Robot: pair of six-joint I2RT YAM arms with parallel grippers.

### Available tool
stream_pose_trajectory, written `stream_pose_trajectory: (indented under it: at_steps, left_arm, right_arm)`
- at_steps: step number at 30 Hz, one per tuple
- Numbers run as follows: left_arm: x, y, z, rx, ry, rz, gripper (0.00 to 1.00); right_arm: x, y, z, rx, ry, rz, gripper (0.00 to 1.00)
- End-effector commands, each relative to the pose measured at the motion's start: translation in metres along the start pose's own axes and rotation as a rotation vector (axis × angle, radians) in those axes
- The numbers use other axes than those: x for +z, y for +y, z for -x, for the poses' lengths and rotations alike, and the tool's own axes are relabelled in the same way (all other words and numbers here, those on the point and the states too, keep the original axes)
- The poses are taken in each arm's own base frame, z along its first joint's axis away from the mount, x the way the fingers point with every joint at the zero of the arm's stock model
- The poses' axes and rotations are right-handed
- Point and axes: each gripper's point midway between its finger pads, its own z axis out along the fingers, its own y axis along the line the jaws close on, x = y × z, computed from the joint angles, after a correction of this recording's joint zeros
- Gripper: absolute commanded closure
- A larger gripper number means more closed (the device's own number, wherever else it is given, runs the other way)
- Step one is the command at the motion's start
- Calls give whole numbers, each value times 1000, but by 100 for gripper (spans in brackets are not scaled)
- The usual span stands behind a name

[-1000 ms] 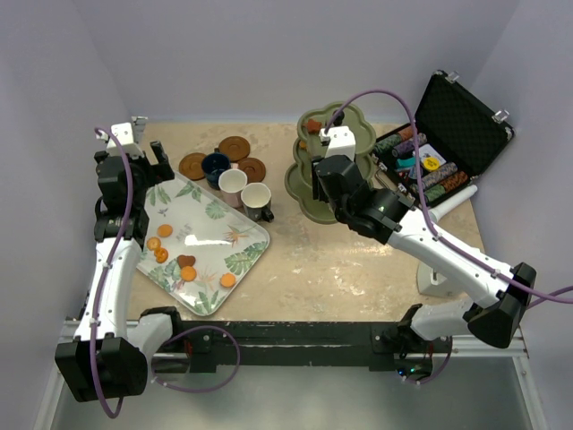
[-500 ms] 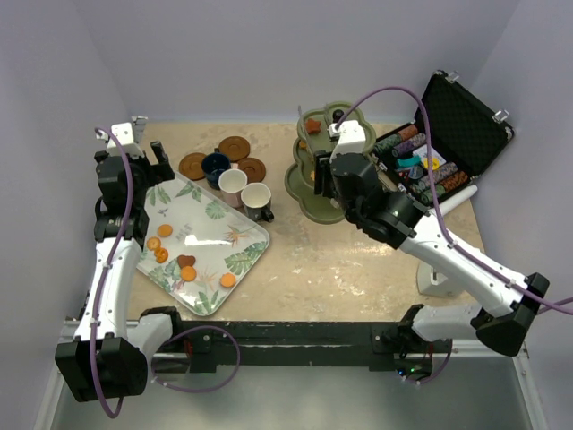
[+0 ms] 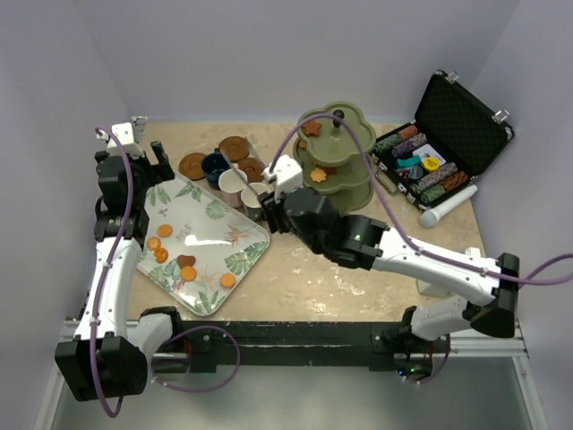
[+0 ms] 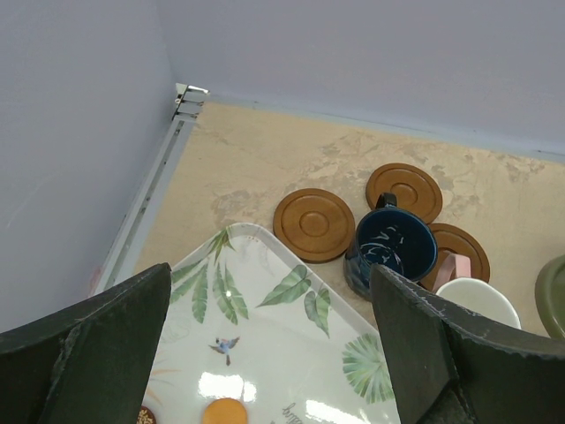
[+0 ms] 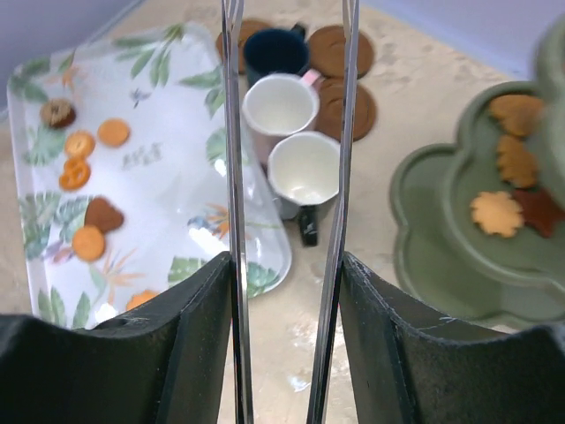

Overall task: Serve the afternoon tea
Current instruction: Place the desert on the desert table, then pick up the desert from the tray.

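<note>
The right gripper [image 3: 266, 191] hovered over the cups, its fingers holding a pair of thin metal tongs. The left gripper [image 4: 269, 291] hung wide open and empty above the far corner of the leaf-patterned white tray [image 3: 201, 228]. In the right wrist view the small pinkish-white cup [image 5: 280, 104] and the small cream cup [image 5: 305, 168] sat framed between the arms of the tongs, just beside each other and perhaps touching, with the small navy cup [image 5: 275, 51] beyond them. The three round brown saucers [image 4: 312, 223] lay around the navy cup, and no cup looked squarely seated on one. Small orange and brown biscuits [image 3: 189, 273] lay on the tray, while others already sat on the tiers of the olive-green three-tier stand [image 3: 351, 190], well apart to the right.

The step in hand was probably taking a biscuit from the tray with the tongs. To do it well, the tongs would need to come down with one arm on each side of the biscuit, so its neighbours were not nudged. The lift wanted to be vertical, the biscuit kept in the tongs until over a tier of the stand
</note>
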Motion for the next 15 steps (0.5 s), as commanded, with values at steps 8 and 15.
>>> stream_pose_trajectory:
  at_steps: [8, 15]
  left_arm:
    - [5, -3, 5, -11, -31, -6, 1]
    - [7, -3, 2, -14, -22, -9, 1]
  right_arm:
    - [-15, 98, -82, -160, 186, 248, 50]
    - [-45, 130, -148, -249, 362, 392, 51]
